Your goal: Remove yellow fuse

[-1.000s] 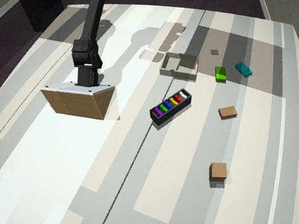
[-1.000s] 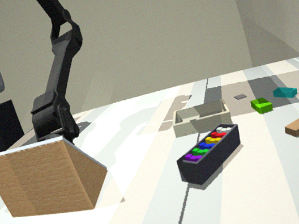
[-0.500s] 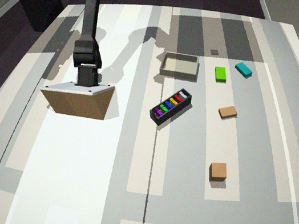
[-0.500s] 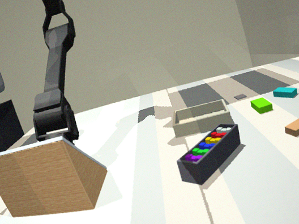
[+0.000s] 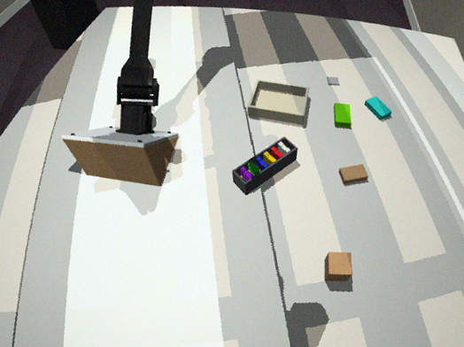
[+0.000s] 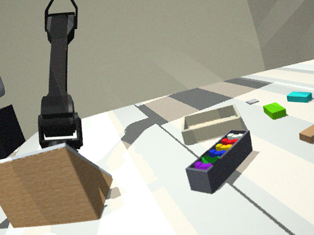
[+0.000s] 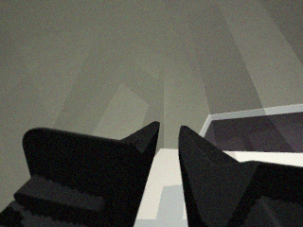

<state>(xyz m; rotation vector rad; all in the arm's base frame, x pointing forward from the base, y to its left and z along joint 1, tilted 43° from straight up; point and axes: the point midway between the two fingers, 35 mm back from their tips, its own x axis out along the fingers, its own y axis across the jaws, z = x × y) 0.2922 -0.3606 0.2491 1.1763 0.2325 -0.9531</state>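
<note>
Currently | gripper (image 7: 168,134) jaws nearly closed, narrow gap | holding nothing

A bare test bench: striped table (image 5: 147,274), plain grey walls, 2 arms, 1 on a wooden mount (image 6: 44,187)

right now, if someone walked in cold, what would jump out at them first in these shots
Probably the row of bright fuses in the dark fuse block near the table's middle, with the yellow fuse seated between the blue and red ones. Next, the big wooden wedge-shaped base on the left, from which the black arm rises out of frame. The gripper, nearly shut on nothing, points away from the table, far from the pale tray behind the block.
</note>
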